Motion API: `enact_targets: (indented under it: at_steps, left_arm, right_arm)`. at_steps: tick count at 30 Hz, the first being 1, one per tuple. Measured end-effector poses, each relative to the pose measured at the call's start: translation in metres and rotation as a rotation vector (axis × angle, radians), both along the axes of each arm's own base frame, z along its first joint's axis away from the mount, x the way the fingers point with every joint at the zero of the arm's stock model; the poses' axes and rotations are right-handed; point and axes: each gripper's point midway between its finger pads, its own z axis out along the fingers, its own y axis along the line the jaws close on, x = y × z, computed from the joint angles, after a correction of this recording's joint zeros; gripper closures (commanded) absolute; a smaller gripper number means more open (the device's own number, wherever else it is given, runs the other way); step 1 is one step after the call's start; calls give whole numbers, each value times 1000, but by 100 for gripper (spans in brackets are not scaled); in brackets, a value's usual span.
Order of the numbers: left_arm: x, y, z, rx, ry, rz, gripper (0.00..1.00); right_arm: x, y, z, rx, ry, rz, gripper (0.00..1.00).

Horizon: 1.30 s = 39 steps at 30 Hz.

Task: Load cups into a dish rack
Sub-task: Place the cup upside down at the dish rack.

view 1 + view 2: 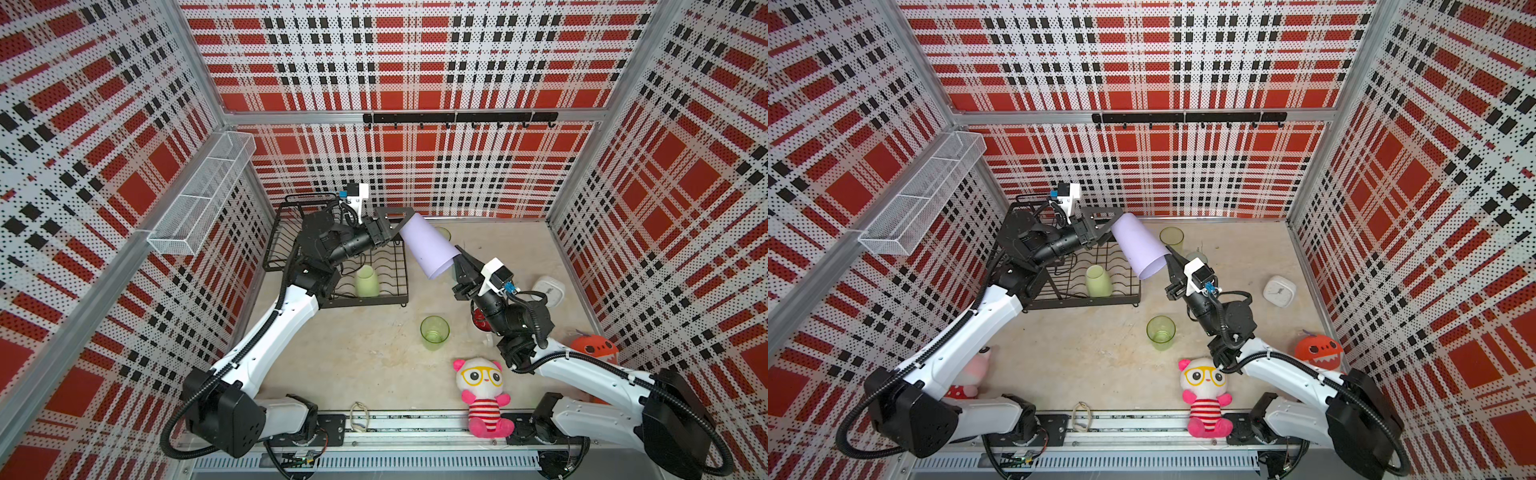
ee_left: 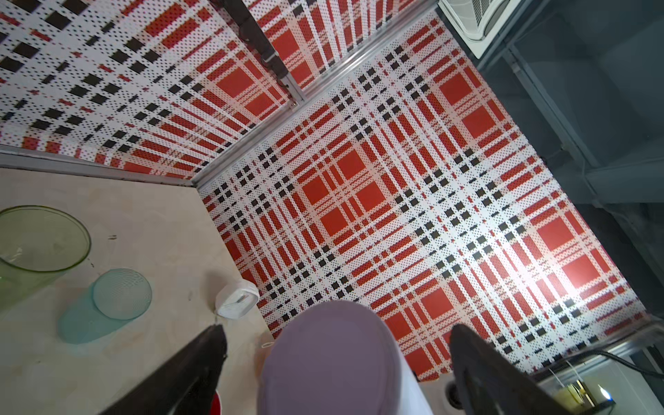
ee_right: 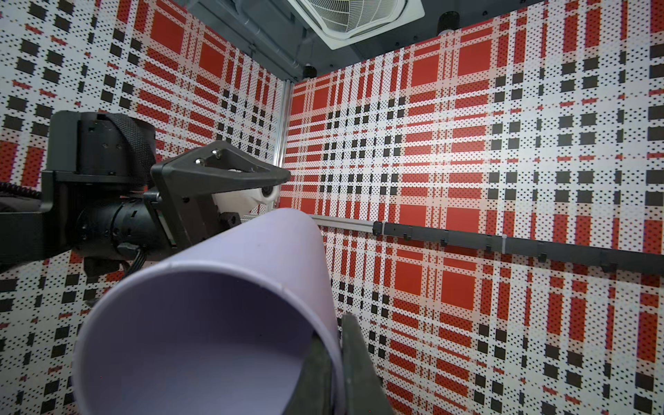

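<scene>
The lavender cup hangs tilted in the air beside the dish rack. My right gripper is shut on its rim, one finger inside and one outside. At the cup's base end my left gripper stands open, a finger on each side with gaps to the cup. A pale green mug sits upside down in the rack's lower tray. A bright green tumbler stands mid-table. An olive-green tumbler and a teal tumbler are near the back wall.
A white square clock lies at the right. A pink-and-white plush sits at the front and an orange toy by the right wall. A white mesh basket hangs on the left wall, a black hook rail on the back wall.
</scene>
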Motion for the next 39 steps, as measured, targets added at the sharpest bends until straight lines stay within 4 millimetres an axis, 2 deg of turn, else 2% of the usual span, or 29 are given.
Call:
enact_targets:
  at_steps: [7,17,25,28,29,32,35,36,39]
  left_arm:
    - [-18,-13,3,-16,-23,-86,9]
    - [-18,-13,-4,-22,-16,-94,20]
    - [-4,3,-19,-33,26,-28,39]
    - [-3,7,-23,-40,34,-18,40]
    - [-2,7,-23,-42,35,-16,40]
    - [0,10,-24,-45,35,-7,40]
    - [2,15,-23,-45,27,11,41]
    - [3,18,-22,-42,20,26,41]
    - [10,28,-22,-19,-6,86,41]
  right_arm:
    - [1,2,5,-8,-11,10,100]
    - [14,11,8,-11,-29,38,100]
    - [36,27,-16,-54,8,48,100]
    - [37,30,-20,-62,15,55,100]
    - [38,30,-20,-63,16,55,92]
    - [40,31,-22,-71,21,49,33]
    - [46,32,-31,-99,47,29,7]
    - [48,32,-34,-108,58,20,2]
    - [53,31,-42,-133,77,-8,0]
